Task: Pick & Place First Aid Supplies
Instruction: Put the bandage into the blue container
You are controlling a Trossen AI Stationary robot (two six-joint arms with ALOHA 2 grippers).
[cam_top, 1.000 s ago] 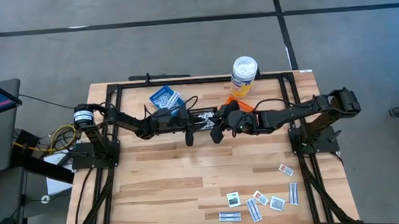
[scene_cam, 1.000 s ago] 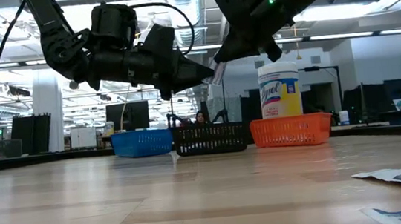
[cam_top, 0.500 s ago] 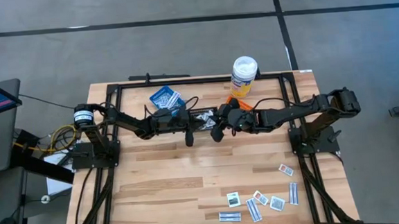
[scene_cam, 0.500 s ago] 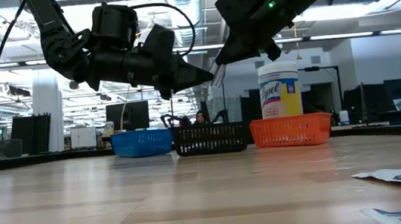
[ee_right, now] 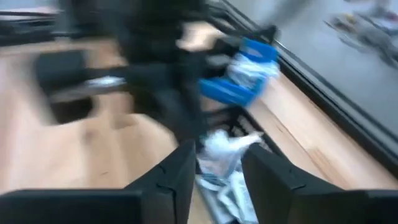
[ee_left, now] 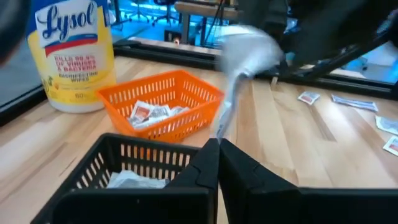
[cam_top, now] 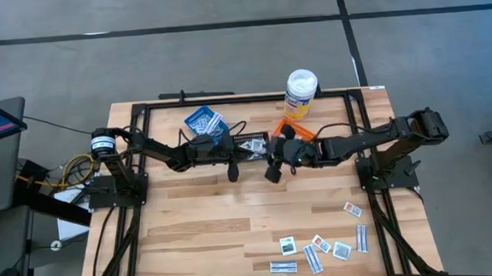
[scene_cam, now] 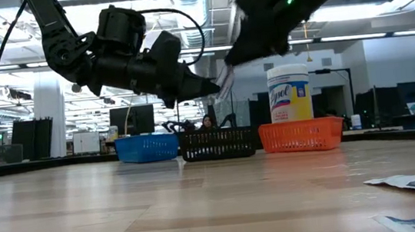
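My left gripper [cam_top: 257, 150] [scene_cam: 211, 87] hangs above the black basket [cam_top: 246, 143] [ee_left: 124, 162], shut on a narrow white strip packet [ee_left: 231, 87] [scene_cam: 224, 79]. My right gripper [cam_top: 274, 157] [ee_right: 219, 169] hovers just to its right, open and empty; it is blurred in the low view. White packets [ee_right: 219, 155] lie in the black basket below it. More square packets [ee_left: 149, 113] fill the orange basket [ee_left: 163, 102] [cam_top: 290, 129]. Several loose packets [cam_top: 321, 246] lie flat on the table's near right part. My left gripper pinches the strip packet by its lower end [ee_left: 219, 134] between the two shut fingertips. The fingers reach level from the table's left. The strip is lifted clear and stands up slanting from the tips, its free end [ee_left: 249, 50] in the air near my right gripper.
The blue basket [cam_top: 203, 120], holding printed packets, stands left of the black one at the far edge. A tall white bottle with a yellow label [cam_top: 300, 92] [ee_left: 71, 53] stands behind the orange basket. Bare wood [cam_top: 208, 217] spreads across the table's middle and near left.
My right gripper has drawn back from my left gripper, a little toward the table's right and near edge, moving fast enough to blur. The strip packet stays in my left gripper, which has kept its place above the black basket.
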